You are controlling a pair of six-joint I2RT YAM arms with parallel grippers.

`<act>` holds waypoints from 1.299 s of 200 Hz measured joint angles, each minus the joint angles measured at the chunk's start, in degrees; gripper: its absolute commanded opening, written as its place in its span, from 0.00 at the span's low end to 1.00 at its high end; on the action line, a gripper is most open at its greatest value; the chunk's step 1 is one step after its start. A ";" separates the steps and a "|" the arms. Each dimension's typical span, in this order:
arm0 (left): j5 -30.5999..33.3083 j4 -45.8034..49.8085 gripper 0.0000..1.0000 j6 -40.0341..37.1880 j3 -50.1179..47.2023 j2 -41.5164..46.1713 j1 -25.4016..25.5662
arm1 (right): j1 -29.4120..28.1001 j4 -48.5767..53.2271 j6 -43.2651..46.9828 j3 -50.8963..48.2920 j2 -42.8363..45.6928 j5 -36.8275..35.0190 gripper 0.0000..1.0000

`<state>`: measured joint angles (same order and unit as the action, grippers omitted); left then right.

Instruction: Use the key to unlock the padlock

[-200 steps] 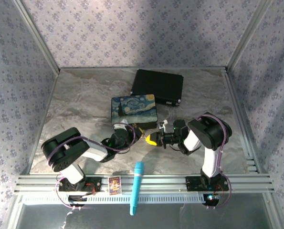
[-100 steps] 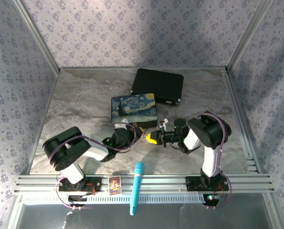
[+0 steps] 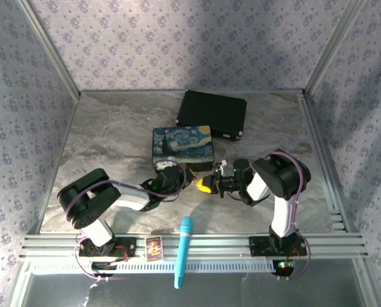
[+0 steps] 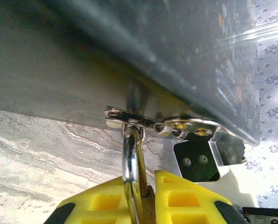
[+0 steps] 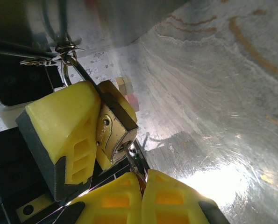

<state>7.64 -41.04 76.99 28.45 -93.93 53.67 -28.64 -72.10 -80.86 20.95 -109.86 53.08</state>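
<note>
The left gripper (image 4: 142, 186) is pinching the small brass-gold padlock (image 5: 111, 128), and the right gripper (image 5: 139, 179) is squeezing what looks like a thin silver key (image 5: 134, 159).

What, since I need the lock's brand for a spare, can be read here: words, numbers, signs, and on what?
Nothing is readable.
padlock: no legible marking on its brass face.
small card on the front rail: print too small.
painted box: a picture, no words.
</note>
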 measured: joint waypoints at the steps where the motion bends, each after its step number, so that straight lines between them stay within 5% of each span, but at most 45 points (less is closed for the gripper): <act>1: -0.02 0.07 0.14 0.00 0.02 0.00 0.00 | 0.00 0.02 0.00 0.00 0.00 -0.02 0.00; 92: 0.31 1.79 0.18 -1.07 0.61 0.00 0.00 | -0.98 0.31 0.04 -0.02 0.07 -1.68 0.00; 108: 0.35 1.81 0.00 -1.18 0.61 0.02 0.00 | -1.07 0.31 0.04 -0.02 0.07 -1.77 0.00; 260: -0.96 -3.89 0.00 0.02 -1.09 -0.74 0.00 | 1.62 1.01 2.54 -0.02 0.20 2.23 0.00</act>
<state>6.68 -44.93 77.01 27.35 -94.67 53.67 -27.03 -71.09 -78.32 20.93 -109.67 55.31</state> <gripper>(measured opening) 0.090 0.051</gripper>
